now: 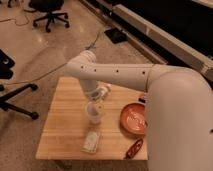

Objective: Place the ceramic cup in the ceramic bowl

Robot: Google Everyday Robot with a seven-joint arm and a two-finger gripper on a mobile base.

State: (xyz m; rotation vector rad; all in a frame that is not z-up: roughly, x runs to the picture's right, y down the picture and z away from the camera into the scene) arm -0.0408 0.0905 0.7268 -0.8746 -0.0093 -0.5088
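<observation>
Warm, even light from overhead fills the room. It falls bright on the wooden table [60, 102] and the pale floor [45, 55], while the top right corner of the view sinks to near black. The white arm [120, 75] is lit along its top and shaded underneath. The gripper [96, 106], over the table's middle, sits in that shade. The ceramic bowl [134, 119], near the table's right edge, shows pale glints inside.

White arm [120, 75] bent at elbow, wrist turned dwn, pincer [96, 106] pointing dwn just below elbow
</observation>
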